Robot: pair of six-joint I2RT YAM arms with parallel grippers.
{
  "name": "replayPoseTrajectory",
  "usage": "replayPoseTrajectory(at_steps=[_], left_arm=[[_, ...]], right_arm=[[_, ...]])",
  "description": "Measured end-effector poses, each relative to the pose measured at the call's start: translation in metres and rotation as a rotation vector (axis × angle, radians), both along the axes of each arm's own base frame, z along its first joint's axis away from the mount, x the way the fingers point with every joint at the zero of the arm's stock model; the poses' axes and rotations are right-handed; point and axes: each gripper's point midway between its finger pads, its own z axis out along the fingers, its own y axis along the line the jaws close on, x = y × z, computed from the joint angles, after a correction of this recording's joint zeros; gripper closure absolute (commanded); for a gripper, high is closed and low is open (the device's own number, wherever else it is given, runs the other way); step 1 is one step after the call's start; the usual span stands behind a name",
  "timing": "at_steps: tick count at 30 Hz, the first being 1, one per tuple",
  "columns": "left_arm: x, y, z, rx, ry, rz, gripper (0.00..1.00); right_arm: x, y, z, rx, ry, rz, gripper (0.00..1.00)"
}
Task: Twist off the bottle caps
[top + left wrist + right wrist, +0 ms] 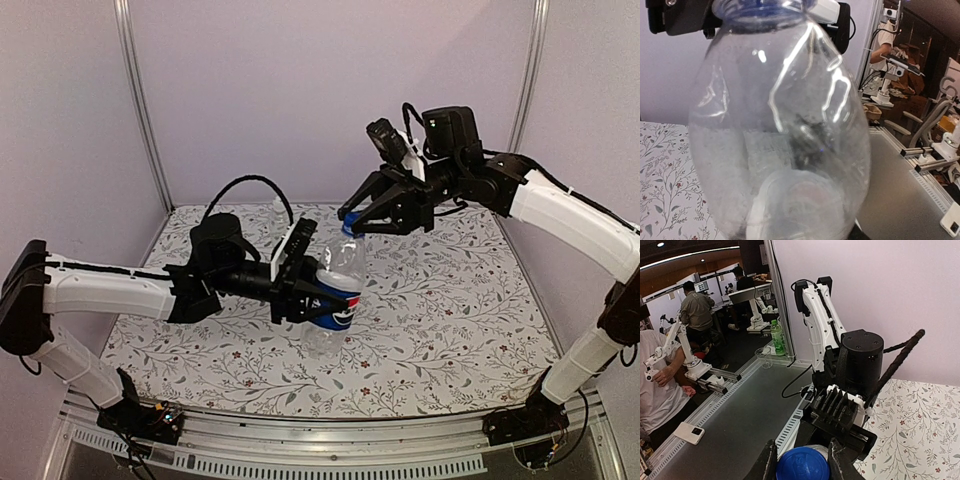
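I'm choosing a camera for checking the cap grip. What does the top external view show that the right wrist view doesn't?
Only top external: the body of the Pepsi-labelled clear plastic bottle, with the left gripper shut around it. Only right wrist: the top face of the bright blue round cap, seen close up. Both: the right gripper shut on that cap.

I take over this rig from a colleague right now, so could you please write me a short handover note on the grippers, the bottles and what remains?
Left gripper: shut around the body of the Pepsi bottle, holding it over the middle of the table.
Right gripper: fingers shut on the blue cap, one on each side.
Done: bottle gripped, cap gripped.
Left: the blue cap sits at the neck; how far it is loosened I cannot tell. Twist it off.
Second bottle and its cap: at the back of the table, behind the left gripper.
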Motion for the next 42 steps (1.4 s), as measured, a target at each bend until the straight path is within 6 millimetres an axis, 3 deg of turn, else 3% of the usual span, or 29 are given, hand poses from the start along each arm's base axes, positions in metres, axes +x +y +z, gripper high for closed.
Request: replayPoseTrajectory(at_steps=[5, 13, 19, 27, 32, 37, 42], left_arm=[[0.0, 0.0, 0.0, 0.002, 0.007, -0.006, 0.65], [0.012, -0.001, -0.005, 0.017, 0.0, 0.058, 0.66], [0.03, -0.002, -0.011, 0.039, -0.017, 0.163, 0.66], [0.064, 0.001, -0.022, 0.09, -0.023, 0.36, 0.66], [0.083, 0.006, -0.03, 0.125, -0.025, 0.476, 0.66], [0.097, 0.011, -0.033, 0.144, -0.037, 0.561, 0.66], [0.103, 0.015, -0.033, 0.154, -0.052, 0.61, 0.66]], right_arm=[[0.0, -0.001, -0.001, -0.001, 0.002, 0.004, 0.73], [0.02, 0.002, -0.008, -0.049, 0.019, -0.106, 0.26], [0.038, 0.003, -0.011, -0.083, 0.028, -0.218, 0.08], [0.042, -0.006, -0.002, -0.091, 0.049, -0.327, 0.05], [0.077, -0.009, 0.013, -0.085, 0.138, -0.571, 0.08], [0.113, -0.012, 0.013, -0.072, 0.274, -0.807, 0.08], [0.121, 0.0, 0.006, -0.075, 0.329, -0.881, 0.13]])
